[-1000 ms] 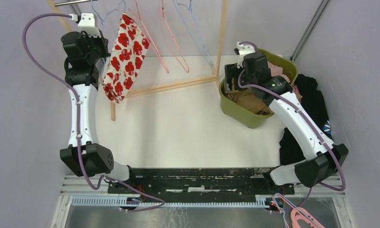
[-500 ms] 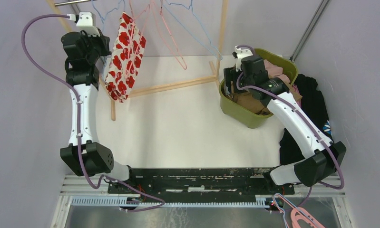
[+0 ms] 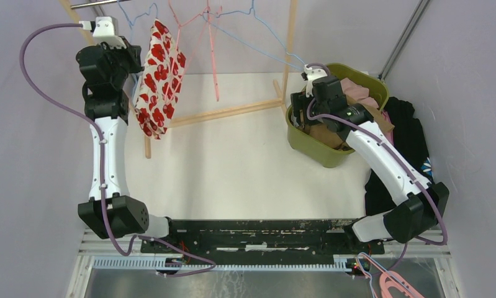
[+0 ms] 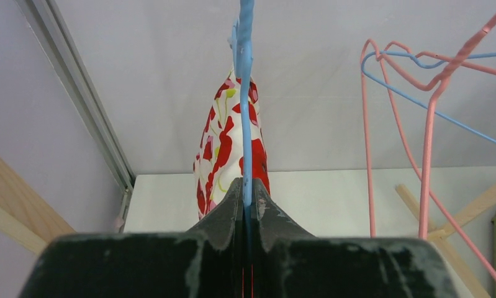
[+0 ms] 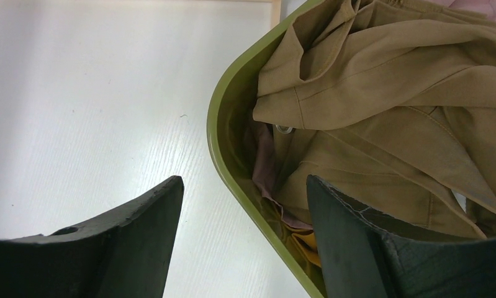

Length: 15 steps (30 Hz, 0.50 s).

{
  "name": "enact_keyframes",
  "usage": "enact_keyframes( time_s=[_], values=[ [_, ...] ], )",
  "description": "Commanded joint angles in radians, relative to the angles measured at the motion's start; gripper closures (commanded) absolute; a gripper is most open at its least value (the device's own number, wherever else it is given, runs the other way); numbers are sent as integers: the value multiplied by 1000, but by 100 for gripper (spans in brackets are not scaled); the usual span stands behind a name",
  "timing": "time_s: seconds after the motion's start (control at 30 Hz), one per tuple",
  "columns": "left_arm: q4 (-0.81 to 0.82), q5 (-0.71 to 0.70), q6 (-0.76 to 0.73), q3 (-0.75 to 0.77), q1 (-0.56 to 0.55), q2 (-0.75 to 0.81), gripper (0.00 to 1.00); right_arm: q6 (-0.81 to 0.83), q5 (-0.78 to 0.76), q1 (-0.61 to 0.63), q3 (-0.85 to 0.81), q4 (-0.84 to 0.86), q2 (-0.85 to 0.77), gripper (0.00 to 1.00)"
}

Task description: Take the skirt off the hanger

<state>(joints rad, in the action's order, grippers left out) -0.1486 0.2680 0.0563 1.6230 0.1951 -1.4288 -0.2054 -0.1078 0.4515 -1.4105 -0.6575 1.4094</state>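
The skirt [image 3: 161, 77], white with red flowers, hangs from a thin blue hanger [image 4: 246, 93] at the far left of the rack. My left gripper [image 3: 131, 61] is beside the skirt's left side, high up near the rail. In the left wrist view the jaws [image 4: 246, 189] are shut on the blue hanger wire, and the skirt [image 4: 223, 149] dangles just beyond them. My right gripper [image 3: 304, 102] is open over the near-left rim of the green basket [image 3: 307, 146]. Its fingers [image 5: 242, 186] straddle the rim [image 5: 226, 118] and hold nothing.
Empty pink and blue hangers [image 3: 211, 56] swing on the rail to the right of the skirt. A wooden rack post [image 3: 288, 49] stands by the basket, which holds tan clothes [image 5: 382, 93]. Dark clothes [image 3: 413, 136] lie at the right wall. Pink hangers [image 3: 394, 285] lie at the front right.
My left gripper has moved up slightly with the hanger, and the skirt hangs in about the same place. The empty hangers have swung. My right gripper has moved slightly down.
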Motion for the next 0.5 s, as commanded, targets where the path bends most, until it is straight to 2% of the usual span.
enact_keyframes(
  time_s=[0.0, 0.17, 0.37, 0.47],
  values=[
    [183, 1, 46, -46, 4, 115, 97, -11, 14, 5, 13, 50, 11, 22],
    [375, -2, 68, -170, 4, 129, 97, -9, 18, 5, 34, 53, 22, 22],
    [606, -11, 117, -253, 4, 7, 97, -11, 26, 6, 50, 56, 27, 22],
    [793, -6, 143, -306, 4, -48, 97, -7, 19, 5, 46, 50, 26, 22]
  ],
)
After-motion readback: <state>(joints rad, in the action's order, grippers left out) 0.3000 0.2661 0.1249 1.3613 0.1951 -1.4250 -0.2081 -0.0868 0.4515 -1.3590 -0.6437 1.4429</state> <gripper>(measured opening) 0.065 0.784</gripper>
